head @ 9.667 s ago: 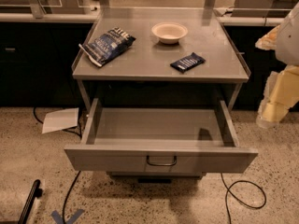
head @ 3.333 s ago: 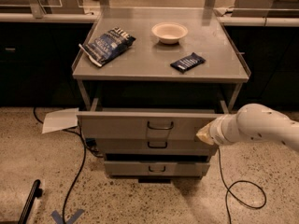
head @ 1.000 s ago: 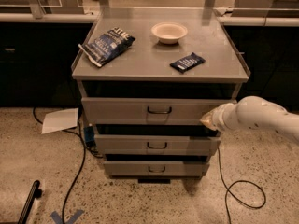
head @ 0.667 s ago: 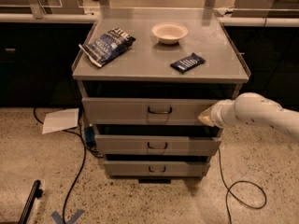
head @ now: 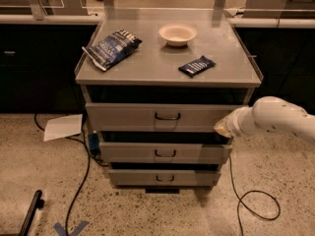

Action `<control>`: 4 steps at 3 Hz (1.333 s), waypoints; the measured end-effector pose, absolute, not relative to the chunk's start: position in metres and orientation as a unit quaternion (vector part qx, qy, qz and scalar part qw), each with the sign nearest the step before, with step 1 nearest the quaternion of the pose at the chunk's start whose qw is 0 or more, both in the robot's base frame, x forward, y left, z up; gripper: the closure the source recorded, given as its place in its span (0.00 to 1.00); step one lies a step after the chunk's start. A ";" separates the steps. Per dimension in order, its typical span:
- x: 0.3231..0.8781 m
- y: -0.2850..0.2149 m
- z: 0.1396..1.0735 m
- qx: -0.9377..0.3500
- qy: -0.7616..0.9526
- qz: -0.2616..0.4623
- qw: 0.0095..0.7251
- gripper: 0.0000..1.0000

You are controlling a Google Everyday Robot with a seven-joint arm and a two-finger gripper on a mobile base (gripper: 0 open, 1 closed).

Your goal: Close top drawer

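Observation:
The top drawer (head: 147, 117) is a wide grey metal drawer with a small dark loop handle (head: 167, 116). Its front sits back under the cart's tabletop (head: 162, 65), roughly in line with the two drawers below. My gripper (head: 222, 127) is at the end of the white arm (head: 275, 119) that comes in from the right. It is moving back from the right end of the drawer front.
On the tabletop lie a blue chip bag (head: 112, 46), a white bowl (head: 177, 34) and a dark snack bar (head: 196, 65). A middle drawer (head: 165, 153) and a bottom drawer (head: 164, 178) sit below. Cables (head: 251, 200) and a sheet of paper (head: 62, 127) lie on the floor.
The top drawer went from fully pulled out to pushed in under the tabletop. My gripper followed its right front end inward.

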State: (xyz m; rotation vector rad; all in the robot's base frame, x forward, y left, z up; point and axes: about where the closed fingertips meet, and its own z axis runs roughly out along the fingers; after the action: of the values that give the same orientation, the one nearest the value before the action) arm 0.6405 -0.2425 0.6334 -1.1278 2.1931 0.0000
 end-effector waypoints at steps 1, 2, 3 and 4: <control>0.596 -0.251 0.638 -0.411 0.856 0.020 0.313 1.00; 0.593 -0.253 0.637 -0.410 0.857 0.020 0.311 0.81; 0.593 -0.253 0.636 -0.410 0.857 0.020 0.311 0.58; 0.593 -0.253 0.636 -0.410 0.857 0.020 0.311 0.34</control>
State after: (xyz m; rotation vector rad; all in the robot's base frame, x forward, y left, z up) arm 0.5926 -0.2534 0.6365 -1.0811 2.2626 0.0526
